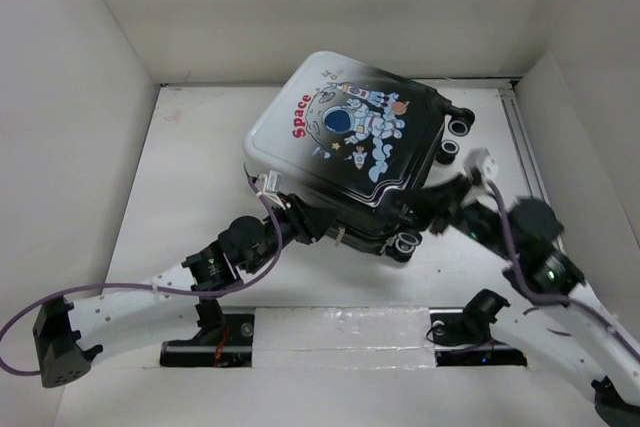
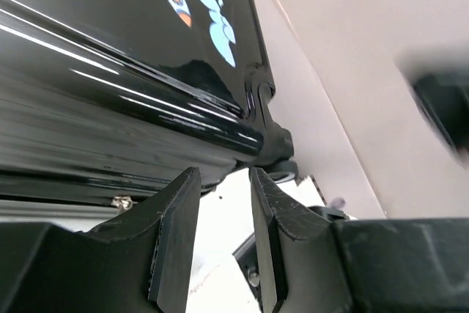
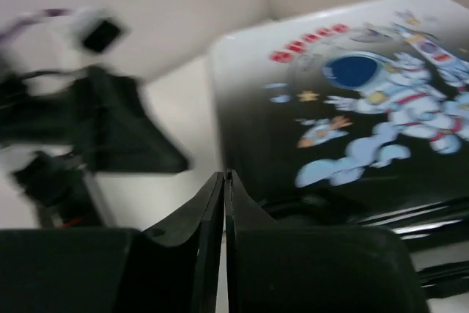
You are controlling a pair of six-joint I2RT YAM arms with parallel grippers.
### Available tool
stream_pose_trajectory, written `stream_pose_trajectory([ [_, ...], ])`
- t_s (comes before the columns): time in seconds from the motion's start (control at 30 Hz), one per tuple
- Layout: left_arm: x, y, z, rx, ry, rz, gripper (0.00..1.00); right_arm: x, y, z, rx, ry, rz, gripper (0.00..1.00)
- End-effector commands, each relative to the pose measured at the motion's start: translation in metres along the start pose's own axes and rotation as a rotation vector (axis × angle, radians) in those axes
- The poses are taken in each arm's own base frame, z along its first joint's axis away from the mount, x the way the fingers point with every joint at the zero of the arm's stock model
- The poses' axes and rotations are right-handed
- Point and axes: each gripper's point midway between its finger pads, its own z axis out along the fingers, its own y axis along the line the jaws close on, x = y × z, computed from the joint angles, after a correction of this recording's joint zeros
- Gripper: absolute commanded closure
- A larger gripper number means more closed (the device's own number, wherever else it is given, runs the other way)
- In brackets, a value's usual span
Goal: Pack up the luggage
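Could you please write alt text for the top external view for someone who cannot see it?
A small suitcase, white fading to black with a cartoon astronaut and red "Space", lies printed side up on a white table. The left gripper and right gripper are both at its near black edge.

The left arm [image 1: 120, 307] and right arm [image 1: 575, 332] had white links joined by black motor housings. A purple cable [image 1: 18, 319] ran back from the left end effector [image 2: 223, 174]. Behind the right end effector [image 3: 224, 177], another purple lead [image 1: 503, 232] carried a white connector [image 1: 485, 161]. The fingers [image 2: 176, 210] were matte black wedges.
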Motion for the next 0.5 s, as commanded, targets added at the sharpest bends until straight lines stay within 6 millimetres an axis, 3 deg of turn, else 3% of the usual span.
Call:
stream_pose_trajectory([
  [0.0, 0.003, -0.015, -0.002, 0.085, 0.016, 0.013, 0.7, 0.037, 0.013, -0.037, 0.048, -0.07, 0.118, 0.91],
  [0.03, 0.004, -0.016, -0.003, 0.094, 0.024, 0.024, 0.7, 0.037, 0.02, -0.055, 0.031, -0.097, 0.154, 0.92],
  [0.1, 0.014, -0.021, -0.004, 0.137, 0.07, 0.066, 0.7, 0.065, 0.028, -0.069, 0.031, -0.001, 0.194, 0.95],
  [0.17, 0.028, -0.018, -0.001, 0.144, 0.124, 0.093, 0.7, 0.072, 0.036, -0.08, 0.008, 0.025, 0.245, 0.97],
  [0.2, 0.033, -0.019, -0.001, 0.156, 0.155, 0.108, 0.71, 0.089, 0.039, -0.081, 0.006, 0.082, 0.253, 0.97],
  [0.27, 0.046, -0.014, 0.001, 0.148, 0.203, 0.127, 0.71, 0.098, 0.027, -0.087, 0.088, 0.125, 0.286, 0.91],
  [0.33, 0.058, -0.009, 0.003, 0.144, 0.248, 0.132, 0.71, 0.107, 0.009, -0.091, 0.211, 0.144, 0.293, 0.77],
  [0.37, 0.058, -0.01, 0.005, 0.147, 0.245, 0.131, 0.71, 0.109, 0.004, -0.089, 0.242, 0.149, 0.297, 0.57],
  [0.4, 0.066, -0.009, 0.004, 0.156, 0.265, 0.142, 0.71, 0.113, -0.004, -0.085, 0.304, 0.153, 0.317, 0.51],
  [0.47, 0.065, -0.013, 0.006, 0.176, 0.259, 0.138, 0.71, 0.099, -0.021, -0.078, 0.404, 0.078, 0.297, 0.4],
])
